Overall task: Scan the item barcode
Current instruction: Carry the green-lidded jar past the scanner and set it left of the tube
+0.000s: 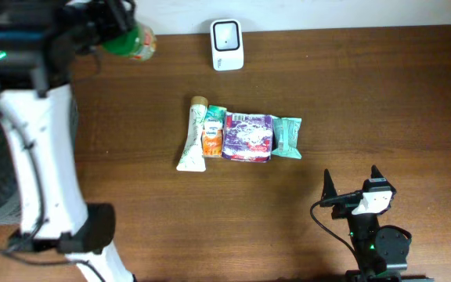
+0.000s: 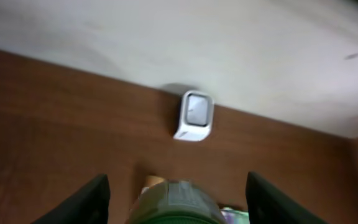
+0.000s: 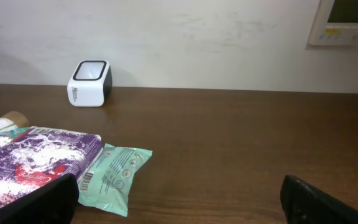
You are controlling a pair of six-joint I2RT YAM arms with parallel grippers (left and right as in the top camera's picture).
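Bottle (image 2: pixel 176 205) pinched in left claw (image 2: pixel 179 208), bottom centre of wrist view; scanner (image 2: pixel 194 116) beyond, mid-frame; right claw (image 1: pixel 351 176) spread wide, overhead's lower right.

From the left wrist, we are seeing the bottle (image 2: pixel 176 202) only as a blur, with the bottom edge cropping it and both fingers (image 2: pixel 92 200) of the left gripper (image 2: pixel 174 211). Overhead, that gripper is covering part of the bottle, and we are finding the purple packet's (image 1: pixel 247 137) print too small to read.
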